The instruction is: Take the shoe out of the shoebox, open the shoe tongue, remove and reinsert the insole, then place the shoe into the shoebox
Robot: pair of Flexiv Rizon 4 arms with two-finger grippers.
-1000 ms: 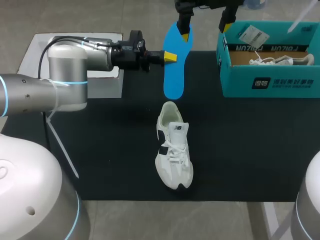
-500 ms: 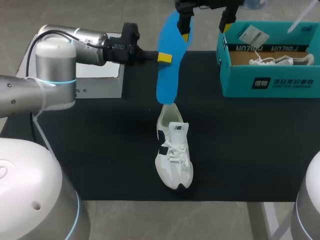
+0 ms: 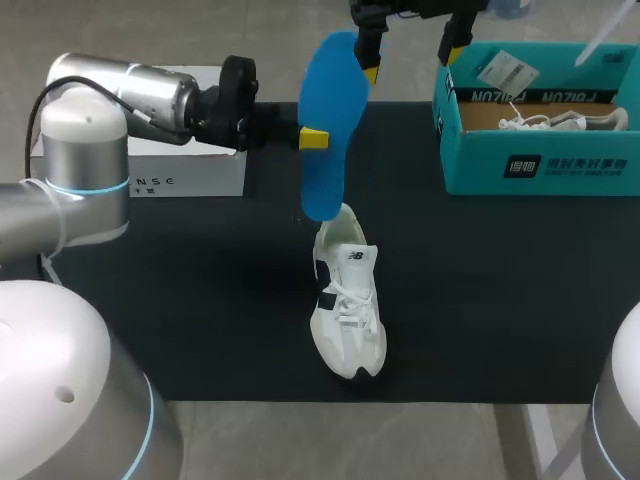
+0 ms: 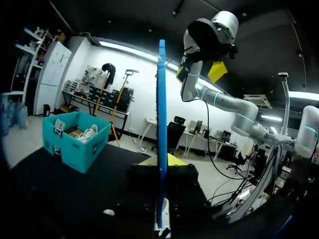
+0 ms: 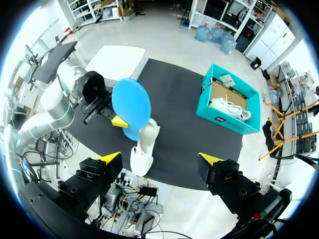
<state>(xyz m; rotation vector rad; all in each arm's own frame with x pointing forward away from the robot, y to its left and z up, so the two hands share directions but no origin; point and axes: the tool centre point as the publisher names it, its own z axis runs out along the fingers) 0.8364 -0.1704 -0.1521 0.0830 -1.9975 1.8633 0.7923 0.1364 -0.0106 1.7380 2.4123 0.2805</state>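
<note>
The left end effector [image 3: 314, 138] is clamped on the blue insole [image 3: 328, 120], holding it upright on edge above the table [image 3: 200, 280]; the insole's lower end hangs just over the heel opening of the white shoe [image 3: 347, 305], at the shoe's 12 o'clock; the teal shoebox [image 3: 540, 165] sits at the shoe's 2 o'clock, with a second shoe [image 3: 560, 121] inside; the right end effector [image 3: 408, 58] hangs spread wide and empty at the insole's 1 o'clock.

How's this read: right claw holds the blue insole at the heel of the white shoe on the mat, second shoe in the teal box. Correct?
No. The left claw, not the right, holds the blue insole, per the head view; the right claw is open and empty. The rest stands.
</note>
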